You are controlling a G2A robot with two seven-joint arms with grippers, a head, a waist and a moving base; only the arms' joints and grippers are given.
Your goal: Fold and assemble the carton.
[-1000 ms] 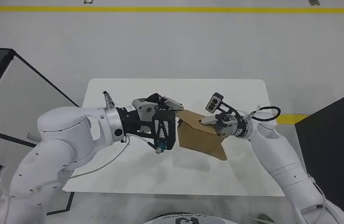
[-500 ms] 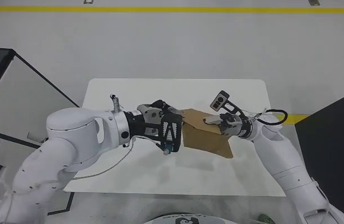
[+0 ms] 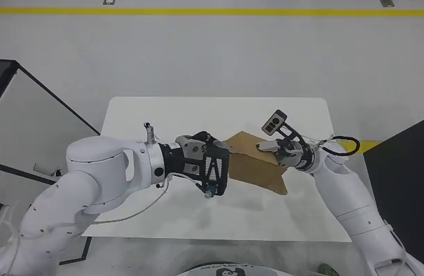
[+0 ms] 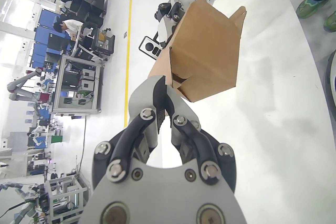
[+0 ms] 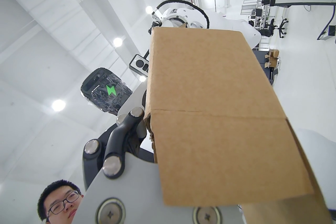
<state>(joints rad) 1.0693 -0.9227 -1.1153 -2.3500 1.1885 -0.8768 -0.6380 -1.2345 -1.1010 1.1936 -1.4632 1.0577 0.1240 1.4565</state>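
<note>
Up close, the left tool (image 4: pixel 166 87) is pinched tight on a near flap of the carton (image 4: pixel 207 51), held up over the white desk (image 4: pixel 262 130). At the far end, the right tool (image 4: pixel 172 13) clamps the carton's other edge.

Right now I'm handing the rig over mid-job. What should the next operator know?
Left gripper: fingers shut on a flap edge at the near end of the carton.
Right gripper: grips the opposite end; one of its fingers is hidden behind the panel.
The carton hangs between both arms, lifted off the table.
Done: body opened into a box shape, near-end flaps partly tucked in.
Left: ends not yet closed; one flap at the far end sticks out.
</note>
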